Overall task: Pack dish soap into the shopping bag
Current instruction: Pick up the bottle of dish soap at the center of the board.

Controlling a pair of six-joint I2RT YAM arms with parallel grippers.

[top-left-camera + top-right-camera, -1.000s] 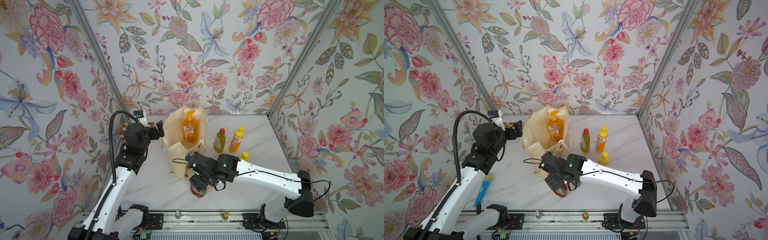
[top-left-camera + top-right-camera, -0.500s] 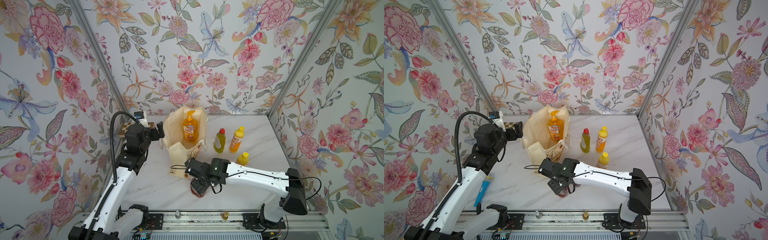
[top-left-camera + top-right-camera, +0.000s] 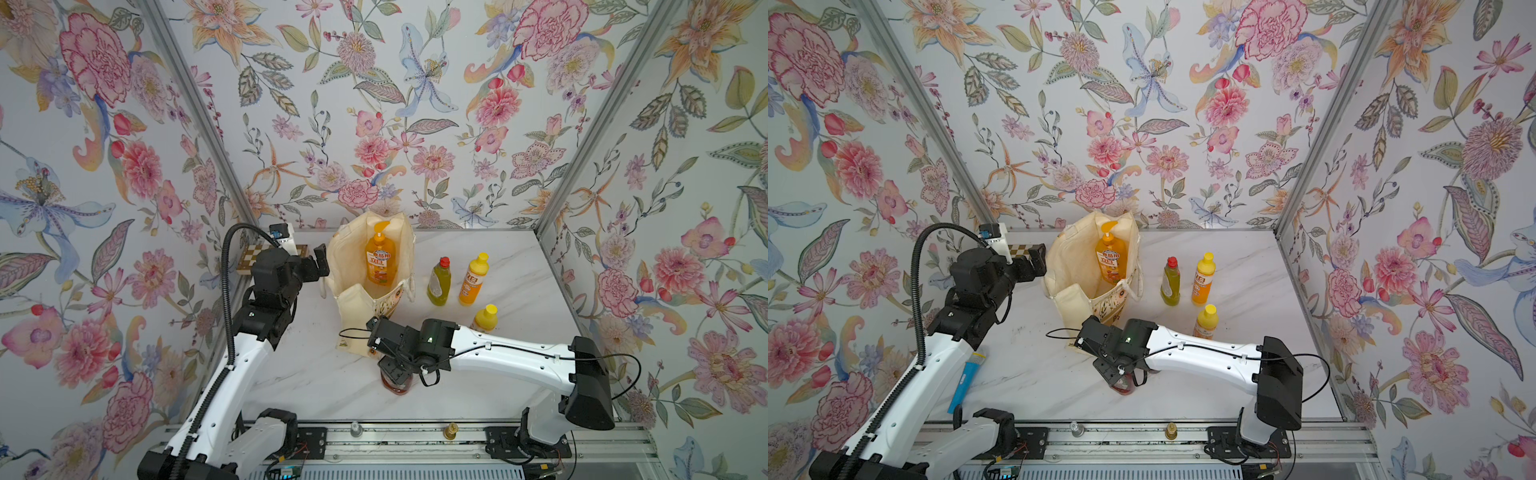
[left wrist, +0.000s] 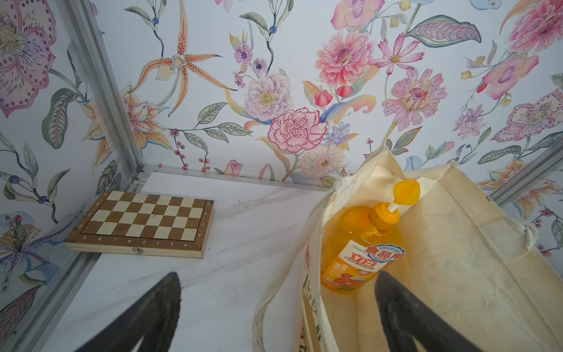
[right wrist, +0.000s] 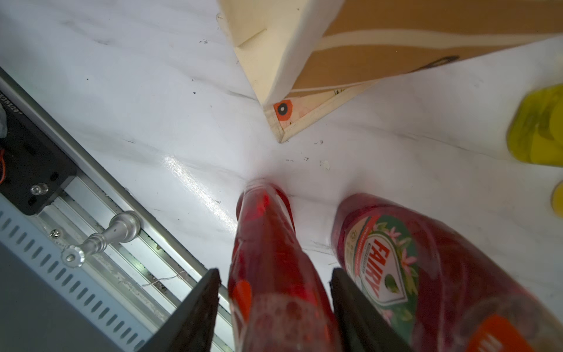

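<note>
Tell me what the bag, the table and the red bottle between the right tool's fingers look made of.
Bag: cream woven cloth, likely canvas, matte; it creases and frays at the rim.
Table: white, grey-veined, glossy with glare; marble or a marble-look laminate, cannot tell.
Red bottle: clear glossy plastic, probably; red liquid and bubbles show through.

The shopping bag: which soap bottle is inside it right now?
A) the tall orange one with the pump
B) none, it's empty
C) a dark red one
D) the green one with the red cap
A: the tall orange pump bottle stands upright inside the open shopping bag, while the green bottle stands outside, beside it.
</note>
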